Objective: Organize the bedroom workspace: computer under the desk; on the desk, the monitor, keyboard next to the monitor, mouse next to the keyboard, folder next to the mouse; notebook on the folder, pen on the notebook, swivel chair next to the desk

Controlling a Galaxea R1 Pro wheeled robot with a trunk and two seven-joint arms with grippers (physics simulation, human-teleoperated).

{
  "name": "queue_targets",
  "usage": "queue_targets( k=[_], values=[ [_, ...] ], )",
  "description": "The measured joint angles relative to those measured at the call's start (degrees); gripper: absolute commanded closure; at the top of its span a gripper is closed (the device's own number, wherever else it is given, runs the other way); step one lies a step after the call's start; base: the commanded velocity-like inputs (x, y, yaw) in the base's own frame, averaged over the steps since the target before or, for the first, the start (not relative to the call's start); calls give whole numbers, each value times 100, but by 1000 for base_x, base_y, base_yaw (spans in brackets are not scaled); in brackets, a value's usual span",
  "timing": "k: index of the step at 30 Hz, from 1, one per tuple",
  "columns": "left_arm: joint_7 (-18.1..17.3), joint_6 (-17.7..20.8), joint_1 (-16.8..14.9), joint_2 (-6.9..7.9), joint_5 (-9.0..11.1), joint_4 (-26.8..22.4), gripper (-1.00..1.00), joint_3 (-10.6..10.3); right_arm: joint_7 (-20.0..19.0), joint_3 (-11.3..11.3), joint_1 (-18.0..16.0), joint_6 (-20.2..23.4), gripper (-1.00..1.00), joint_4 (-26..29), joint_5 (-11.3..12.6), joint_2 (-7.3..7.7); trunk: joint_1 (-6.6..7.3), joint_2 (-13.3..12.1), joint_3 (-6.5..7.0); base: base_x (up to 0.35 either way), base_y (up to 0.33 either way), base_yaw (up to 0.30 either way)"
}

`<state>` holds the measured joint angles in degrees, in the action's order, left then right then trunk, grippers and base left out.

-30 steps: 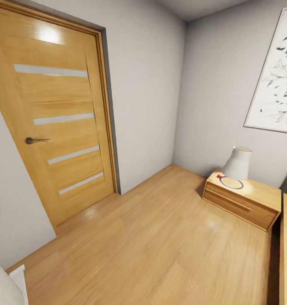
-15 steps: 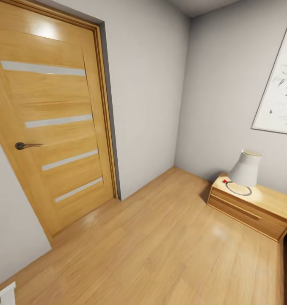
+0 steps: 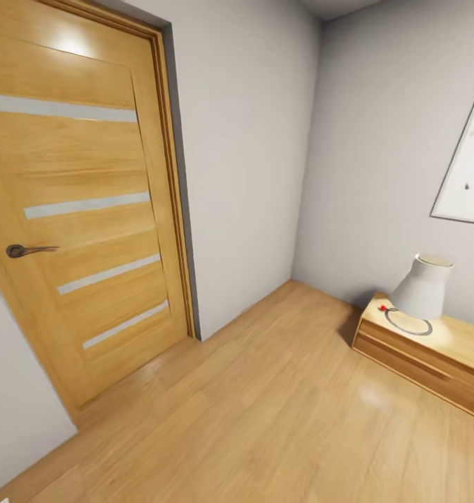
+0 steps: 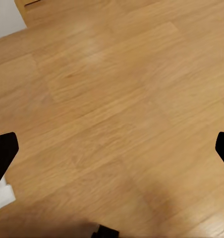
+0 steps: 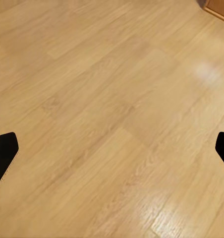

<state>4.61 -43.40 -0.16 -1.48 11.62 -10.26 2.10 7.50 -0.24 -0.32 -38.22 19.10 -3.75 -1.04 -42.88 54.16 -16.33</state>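
The desk, the swivel chair and the rest of the task's things are out of view; I face a bedroom corner. My left gripper (image 4: 112, 153) is open over bare wooden floor (image 4: 122, 99), its black fingertips (image 4: 3, 153) at the picture's two sides with nothing between them. My right gripper (image 5: 112, 151) is open the same way above the floor (image 5: 107, 99), one dark fingertip (image 5: 4, 148) at each edge.
A shut wooden door (image 3: 76, 209) with a dark handle (image 3: 27, 250) stands at the left. A low wooden nightstand (image 3: 433, 356) with a white lamp (image 3: 424, 286) sits at the right wall, under a framed picture (image 3: 471, 175). Open wooden floor (image 3: 265, 419) lies between them.
The whole picture has shifted: the camera has moved toward the corner, so the door slid left and the nightstand right. The blue and white things at the lower left edge left the picture.
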Motion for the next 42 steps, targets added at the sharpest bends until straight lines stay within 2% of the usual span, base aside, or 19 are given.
queue_targets(
  k=[5, 22, 29, 42],
  values=[
    [1, 177, 0, 2, -1, 0, -100, 0, 0, -3, -1, 0, -100, -2, 2, 0, 0, 0, 0, 330, 37, 185],
    [-8, 239, 0, -7, -3, 0, -100, -6, 6, -7, -1, 0, -100, -1, 2, 0, 0, 0, 0, 330, 4, 263],
    [4, 462, 0, 0, -5, 0, -100, -7, 9, -8, -1, -5, -100, -1, -4, -1, 0, 0, 0, 330, 0, 273],
    [2, 484, 0, 1, -6, 0, -100, -8, 15, -8, -1, -100, -100, 0, -6, -8, 0, 0, 0, 330, -53, 278]
  ],
)
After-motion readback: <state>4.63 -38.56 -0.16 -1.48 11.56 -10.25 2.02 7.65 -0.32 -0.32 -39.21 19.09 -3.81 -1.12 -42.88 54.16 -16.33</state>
